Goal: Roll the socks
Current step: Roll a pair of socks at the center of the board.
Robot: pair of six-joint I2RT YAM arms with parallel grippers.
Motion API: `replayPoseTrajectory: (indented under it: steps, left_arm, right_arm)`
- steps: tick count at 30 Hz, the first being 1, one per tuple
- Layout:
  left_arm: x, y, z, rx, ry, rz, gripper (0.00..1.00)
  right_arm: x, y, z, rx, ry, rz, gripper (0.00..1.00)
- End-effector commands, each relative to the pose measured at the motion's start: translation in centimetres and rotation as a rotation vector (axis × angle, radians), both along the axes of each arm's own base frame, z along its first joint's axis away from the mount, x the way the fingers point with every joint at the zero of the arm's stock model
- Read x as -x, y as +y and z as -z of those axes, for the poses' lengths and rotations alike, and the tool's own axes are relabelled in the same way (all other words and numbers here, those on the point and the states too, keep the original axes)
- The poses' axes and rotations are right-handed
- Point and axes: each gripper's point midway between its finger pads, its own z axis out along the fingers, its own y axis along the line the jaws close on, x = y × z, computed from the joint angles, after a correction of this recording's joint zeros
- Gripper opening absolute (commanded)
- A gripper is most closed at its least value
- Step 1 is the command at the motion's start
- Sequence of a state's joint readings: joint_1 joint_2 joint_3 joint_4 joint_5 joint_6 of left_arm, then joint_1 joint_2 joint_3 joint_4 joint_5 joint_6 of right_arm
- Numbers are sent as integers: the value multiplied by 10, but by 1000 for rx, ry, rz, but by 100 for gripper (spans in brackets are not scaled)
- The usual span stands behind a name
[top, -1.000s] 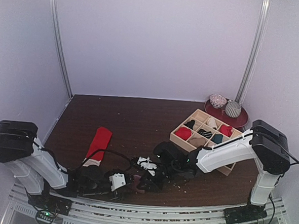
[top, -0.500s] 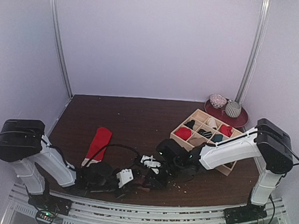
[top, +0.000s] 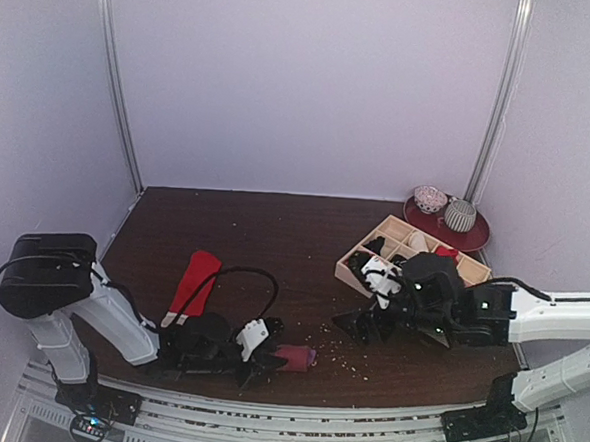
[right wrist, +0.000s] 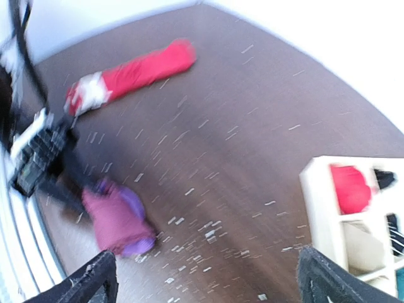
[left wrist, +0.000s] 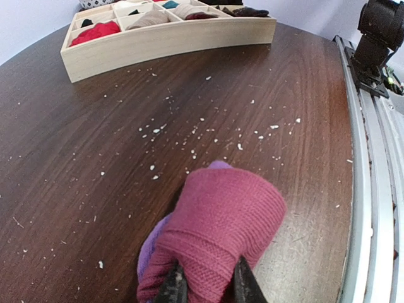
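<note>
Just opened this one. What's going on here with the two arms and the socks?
The left gripper is shut on the magenta sock, which is rolled into a bundle near the front edge of the table. The right gripper is open and holds nothing, off to the right beside the wooden box. The red sock lies flat and unrolled on the left side, with neither gripper on it.

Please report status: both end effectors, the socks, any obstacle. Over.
Left end effector shut on rolled magenta sock. Right end effector open, empty, near wooden tray. Red sock flat, not yet rolled. Only crumbs nearby.
</note>
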State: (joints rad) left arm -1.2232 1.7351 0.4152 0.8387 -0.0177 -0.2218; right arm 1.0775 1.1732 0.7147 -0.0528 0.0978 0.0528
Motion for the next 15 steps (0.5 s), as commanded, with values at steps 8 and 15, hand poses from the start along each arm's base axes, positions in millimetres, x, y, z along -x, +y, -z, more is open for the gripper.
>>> replayPoseTrajectory:
  steps: [8, 15]
  left_arm:
    - [36, 54, 93, -333, 247, 24, 14]
    - [36, 54, 92, -346, 241, 36, 13]
  right_arm:
    - [0, -7, -6, -162, 29, 22, 86]
    - [23, 45, 55, -76, 404, -170, 79]
